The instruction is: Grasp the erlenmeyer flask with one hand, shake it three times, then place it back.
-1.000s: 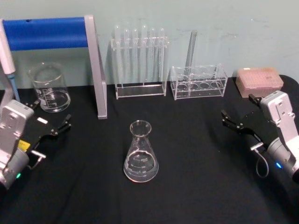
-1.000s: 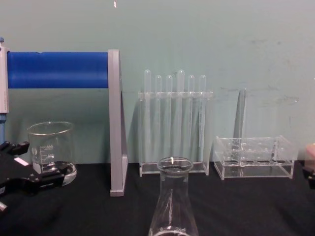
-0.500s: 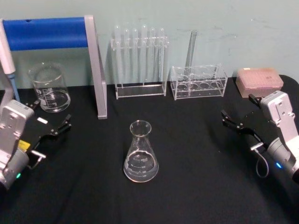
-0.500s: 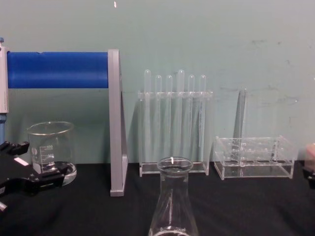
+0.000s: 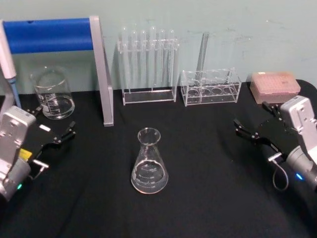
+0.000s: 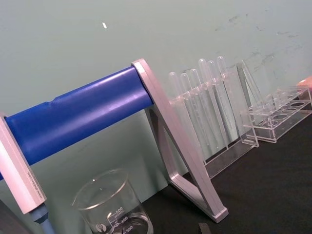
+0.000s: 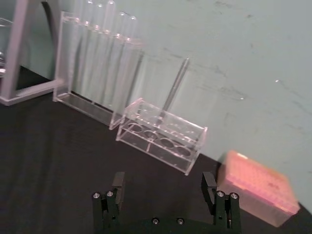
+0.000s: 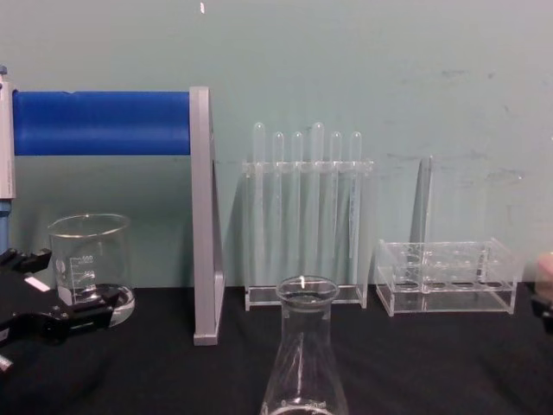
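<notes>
Standing untouched, the graduated erlenmeyer flask (image 5: 149, 161) has the left gripper (image 5: 52, 123) and right gripper (image 5: 253, 119) well apart either side, both spread open.

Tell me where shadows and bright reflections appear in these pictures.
Chest view: a small bright glint sits on the rim of the erlenmeyer flask, and the grey stand post throws a soft shadow on the wall beside it. Right wrist view: the test tubes cast dim streaked shadows on the wall behind them.

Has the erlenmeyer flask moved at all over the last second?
No. The erlenmeyer flask stands upright at the same spot on the black table, in front of the test tube rack, as before.
</notes>
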